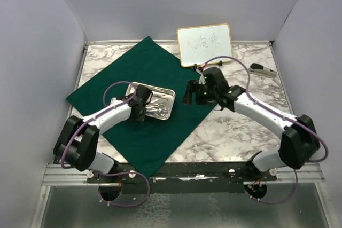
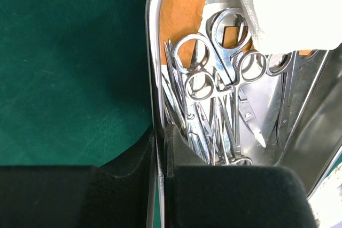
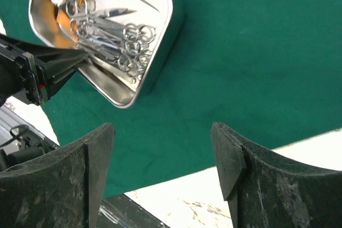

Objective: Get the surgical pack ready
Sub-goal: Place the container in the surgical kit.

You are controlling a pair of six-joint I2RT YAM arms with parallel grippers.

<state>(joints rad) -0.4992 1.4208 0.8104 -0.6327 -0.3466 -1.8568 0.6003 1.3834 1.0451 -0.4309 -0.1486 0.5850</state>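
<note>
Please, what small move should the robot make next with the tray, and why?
Probably the left gripper should open and draw back. It is shut on the rim of the steel tray, which holds the scissor-like instruments and gauze and seems to lie near the middle of the green cloth. The right gripper is open over the cloth's edge, free for folding.

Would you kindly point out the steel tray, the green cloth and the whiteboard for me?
steel tray [image 3: 116, 88], right wrist view, bare near corner.
green cloth [image 1: 141, 60], top view, bare far part.
whiteboard [image 1: 204, 45], top view, middle of white face.
</note>
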